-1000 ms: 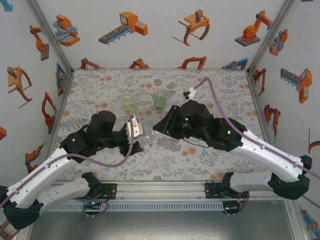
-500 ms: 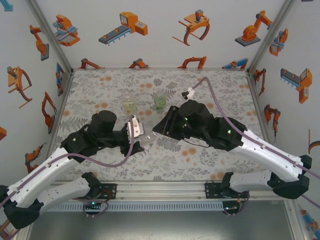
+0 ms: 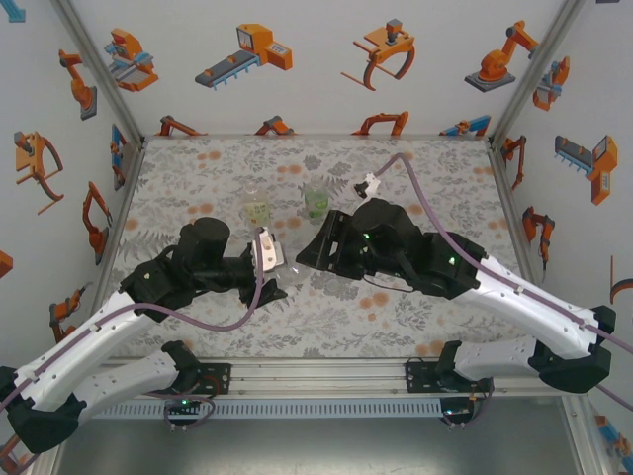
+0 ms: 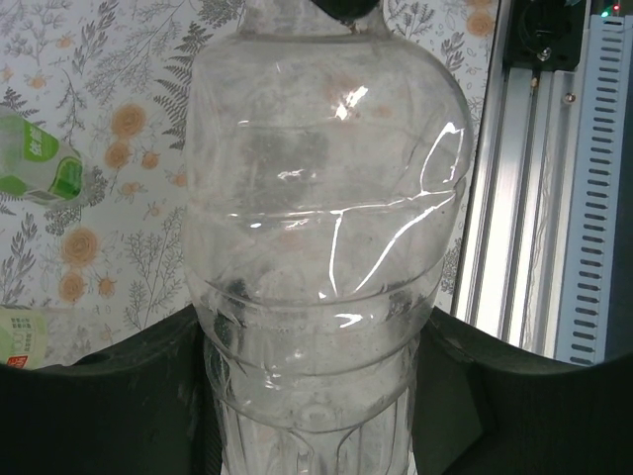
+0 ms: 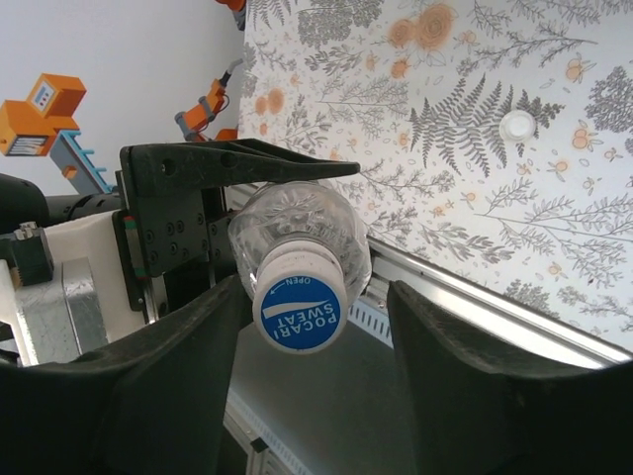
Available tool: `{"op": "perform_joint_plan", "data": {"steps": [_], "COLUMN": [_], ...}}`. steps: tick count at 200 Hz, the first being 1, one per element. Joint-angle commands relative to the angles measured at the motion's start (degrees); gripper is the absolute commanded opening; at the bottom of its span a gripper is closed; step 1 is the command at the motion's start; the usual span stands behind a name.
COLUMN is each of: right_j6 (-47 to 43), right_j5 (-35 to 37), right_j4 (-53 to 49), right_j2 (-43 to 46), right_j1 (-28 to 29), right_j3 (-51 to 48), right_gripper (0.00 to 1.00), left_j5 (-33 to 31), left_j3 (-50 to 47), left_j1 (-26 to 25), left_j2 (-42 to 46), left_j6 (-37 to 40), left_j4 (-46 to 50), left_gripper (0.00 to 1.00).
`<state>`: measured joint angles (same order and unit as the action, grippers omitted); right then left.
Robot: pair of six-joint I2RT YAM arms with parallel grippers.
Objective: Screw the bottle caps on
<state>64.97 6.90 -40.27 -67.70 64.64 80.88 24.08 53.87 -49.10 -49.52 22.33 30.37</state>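
Right wrist: right gripper (image 5: 316,302) seemingly spread around capped bottle (image 5: 297,220).

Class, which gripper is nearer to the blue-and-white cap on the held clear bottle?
Right. The right gripper has its open fingers on either side of the cap. The left gripper is clamped on the clear bottle at its body, farther from the cap.

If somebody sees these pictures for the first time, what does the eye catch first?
The clear bottle, held sideways by the shut left pincer, points its blue-and-white cap at the right pincer, whose fingers stand apart on either side of it. Farther back a pale green bottle and a brighter green bottle stand upright, and a loose white cap lies on the flowered table.
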Motion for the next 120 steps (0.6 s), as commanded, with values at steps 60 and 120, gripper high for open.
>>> {"op": "perform_joint_plan", "data": {"steps": [60,120], "right_j6": [-29.91,-65.44], "right_j5": [-2.92,-19.14], "right_j4": [0.69,-5.96], "right_j2": [4.36,5.08], "right_j1": [0.22,0.23], "right_j3": [6.79,12.45], "right_gripper": [0.71,0.69], "left_j5": [7.06,14.25], "left_j3": [0.10,0.61], "left_j1": [-0.04,-0.07], "left_j2": [1.50,3.19], "left_j6": [3.06,4.59], "left_j4": [-0.85,1.60], "left_gripper": [0.00,0.00]}}
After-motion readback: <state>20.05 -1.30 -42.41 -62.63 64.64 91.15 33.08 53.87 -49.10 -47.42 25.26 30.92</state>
